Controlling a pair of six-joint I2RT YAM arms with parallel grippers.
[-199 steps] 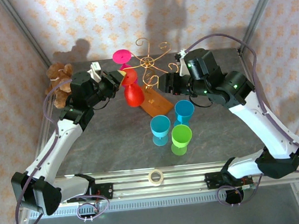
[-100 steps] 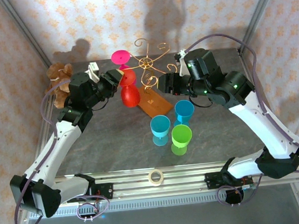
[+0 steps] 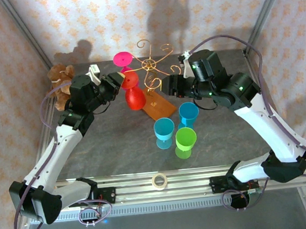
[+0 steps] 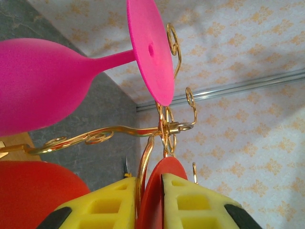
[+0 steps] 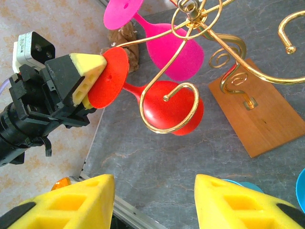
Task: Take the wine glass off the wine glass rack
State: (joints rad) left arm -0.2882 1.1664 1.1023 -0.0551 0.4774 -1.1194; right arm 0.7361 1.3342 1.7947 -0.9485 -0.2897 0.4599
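The wine glass rack [image 3: 151, 65] is a gold wire stand on an orange-brown wooden base [image 3: 162, 106]. A red wine glass [image 3: 136, 98] hangs upside down from one scroll arm. Its flat foot [image 4: 157, 191] is pinched between the yellow fingers [image 4: 190, 202] of my left gripper [image 4: 148, 180], with a gold wire beside it. A pink wine glass [image 4: 43, 86] hangs on a neighbouring arm. In the right wrist view the red glass [image 5: 171, 109] and the left gripper [image 5: 90, 78] are ahead. My right gripper [image 5: 152, 205] stands open just right of the rack, nothing in it.
Two blue cups [image 3: 164, 132] [image 3: 188, 112] and a green cup [image 3: 185, 141] stand upright in front of the rack base. A brown plush toy [image 3: 60, 79] sits at the back left. A tape roll [image 3: 159, 181] lies on the front rail.
My left arm has drawn slightly left, still pinching the red glass's foot, and the glass has swayed a little. The right arm has not moved.
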